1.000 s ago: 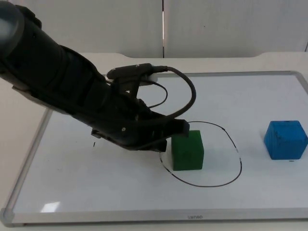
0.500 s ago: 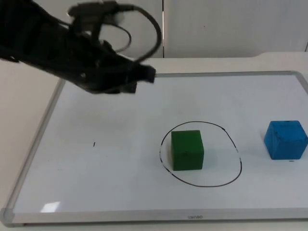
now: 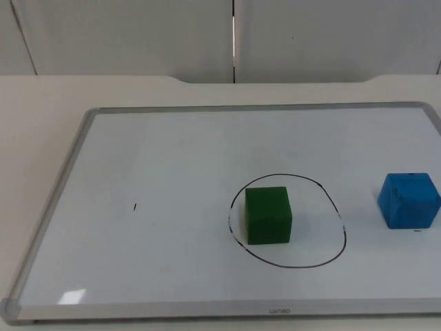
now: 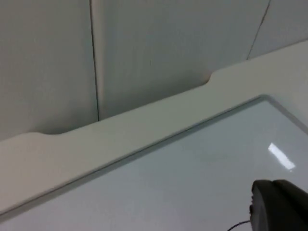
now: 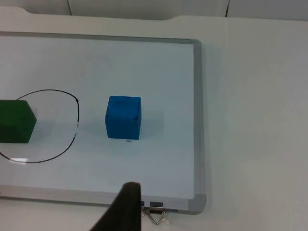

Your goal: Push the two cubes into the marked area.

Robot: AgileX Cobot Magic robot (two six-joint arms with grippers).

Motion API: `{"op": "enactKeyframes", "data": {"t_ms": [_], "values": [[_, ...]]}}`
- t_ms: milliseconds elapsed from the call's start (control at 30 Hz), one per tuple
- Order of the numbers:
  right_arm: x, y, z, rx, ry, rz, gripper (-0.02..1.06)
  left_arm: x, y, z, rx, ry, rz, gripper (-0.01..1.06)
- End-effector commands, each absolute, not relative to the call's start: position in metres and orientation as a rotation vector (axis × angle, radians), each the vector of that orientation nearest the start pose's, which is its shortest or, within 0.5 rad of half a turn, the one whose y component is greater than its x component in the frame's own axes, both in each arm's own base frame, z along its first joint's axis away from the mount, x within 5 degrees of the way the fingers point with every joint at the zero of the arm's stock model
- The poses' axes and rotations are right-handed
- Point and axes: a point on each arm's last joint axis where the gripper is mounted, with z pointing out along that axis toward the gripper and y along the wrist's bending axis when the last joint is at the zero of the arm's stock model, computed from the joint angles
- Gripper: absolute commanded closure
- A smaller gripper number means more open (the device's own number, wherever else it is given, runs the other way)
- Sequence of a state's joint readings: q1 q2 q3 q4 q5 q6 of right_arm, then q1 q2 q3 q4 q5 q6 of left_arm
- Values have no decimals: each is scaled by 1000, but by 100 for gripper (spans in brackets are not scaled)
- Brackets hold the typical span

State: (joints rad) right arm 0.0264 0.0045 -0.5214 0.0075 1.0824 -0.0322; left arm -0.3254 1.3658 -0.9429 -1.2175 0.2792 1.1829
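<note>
**1 cube inside the ring, 1 outside**

White table top (image 3: 41,103) runs back to a grey partition wall (image 3: 138,34); on it lies a whiteboard (image 3: 158,158) with a silvery frame. Near the board's middle is a black hand-drawn ring, the marked area (image 3: 342,234); the green cube (image 3: 268,215) sits inside it, toward its left side, close to the line but within it. Well to the right, outside the ring and near the board's right edge, stands the blue cube (image 3: 408,200), upright, flat on the board; the right wrist view shows the blue cube (image 5: 123,117) apart from the ring's line (image 5: 77,120). 1 dark fingertip of the left gripper (image 4: 279,207) hangs above the board's far edge; 1 fingertip of the right gripper (image 5: 126,207) hovers over the board's near frame, beside a metal clip (image 5: 155,211); the left gripper is closed; whether the right one is open or closed I cannot tell.
</note>
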Motion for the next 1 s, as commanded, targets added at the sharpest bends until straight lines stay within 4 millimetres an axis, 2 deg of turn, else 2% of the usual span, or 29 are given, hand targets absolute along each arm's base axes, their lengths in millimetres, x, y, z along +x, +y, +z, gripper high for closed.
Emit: {"op": "enactKeyframes", "data": {"t_ms": [0,267,500,967], "values": [[-7,0,280,-56,2047,-1,-1,270,-117,323,492,1930,-493,105],[-7,0,280,-56,2047,-1,-1,244,-109,343,551,1928,-457,105],[-7,0,280,-56,2047,-1,-1,230,-102,344,547,1943,-431,105],[-7,0,280,-56,2047,-1,-1,169,-81,349,528,1848,-434,105]]}}
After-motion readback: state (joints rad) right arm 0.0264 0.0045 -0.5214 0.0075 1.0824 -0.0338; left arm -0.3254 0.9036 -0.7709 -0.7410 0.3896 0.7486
